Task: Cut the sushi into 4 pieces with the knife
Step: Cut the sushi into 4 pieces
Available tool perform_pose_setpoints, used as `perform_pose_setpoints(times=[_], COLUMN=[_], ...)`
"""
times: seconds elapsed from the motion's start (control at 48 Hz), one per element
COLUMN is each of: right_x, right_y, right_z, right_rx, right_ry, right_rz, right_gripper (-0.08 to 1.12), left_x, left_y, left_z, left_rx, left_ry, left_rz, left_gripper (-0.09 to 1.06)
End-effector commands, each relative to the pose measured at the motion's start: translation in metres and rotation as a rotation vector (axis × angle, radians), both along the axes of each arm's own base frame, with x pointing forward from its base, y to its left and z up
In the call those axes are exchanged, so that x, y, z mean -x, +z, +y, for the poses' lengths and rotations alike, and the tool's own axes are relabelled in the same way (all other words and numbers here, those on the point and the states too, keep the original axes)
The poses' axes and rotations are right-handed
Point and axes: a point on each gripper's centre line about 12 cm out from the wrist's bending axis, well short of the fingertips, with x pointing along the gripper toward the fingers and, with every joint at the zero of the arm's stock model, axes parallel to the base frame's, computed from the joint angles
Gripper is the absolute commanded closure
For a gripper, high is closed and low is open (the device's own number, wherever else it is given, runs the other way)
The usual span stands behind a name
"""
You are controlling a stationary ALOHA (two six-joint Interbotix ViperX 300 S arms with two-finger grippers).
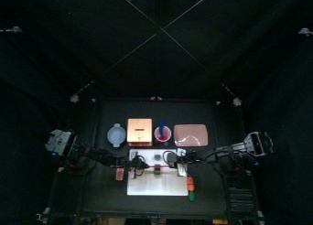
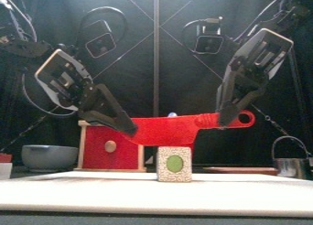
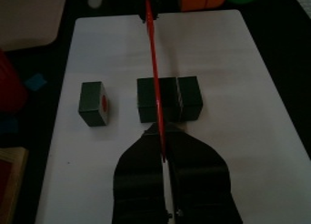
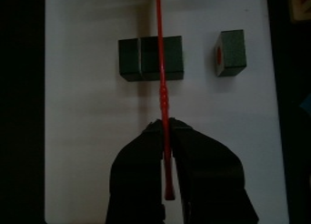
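So far one green piece (image 3: 93,102) lies split off, toward the far edge of the white board (image 3: 231,82), while my left claw (image 2: 123,126) and right claw (image 2: 232,114) each clamp the red knife (image 2: 178,128) above the centred sushi block (image 3: 168,98), with more cuts left.

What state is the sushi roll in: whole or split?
Split. One piece lies apart from the larger block on the white cutting board, bare board between them; the red knife lines up over that block.
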Motion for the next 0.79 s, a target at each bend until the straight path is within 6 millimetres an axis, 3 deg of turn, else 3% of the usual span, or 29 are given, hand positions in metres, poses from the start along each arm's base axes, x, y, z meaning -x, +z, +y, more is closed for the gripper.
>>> perform_pose_setpoints(times=[0.021, 0.312, 0.604, 0.792], right_x=[-0.004, -0.006, -0.007, -0.008], right_y=[0.004, -0.02, -0.06, -0.062], right_z=[0.0, 0.0, -0.001, -0.007], right_rx=[0.0, 0.002, -0.003, -0.004], right_ry=[-0.001, -0.005, -0.022, -0.039], right_rz=[-0.017, 0.049, 0.16, 0.166], right_gripper=[0.98, 0.98, 0.98, 0.98], left_x=[-0.005, -0.004, -0.003, -0.007], left_y=[0.001, -0.018, -0.055, -0.056], left_z=[0.002, 0.006, 0.013, 0.019], left_rx=[0.001, -0.001, -0.001, -0.003], left_ry=[0.01, 0.029, 0.076, 0.091], left_rz=[-0.009, 0.047, 0.146, 0.145], left_gripper=[0.79, 0.79, 0.79, 0.78])
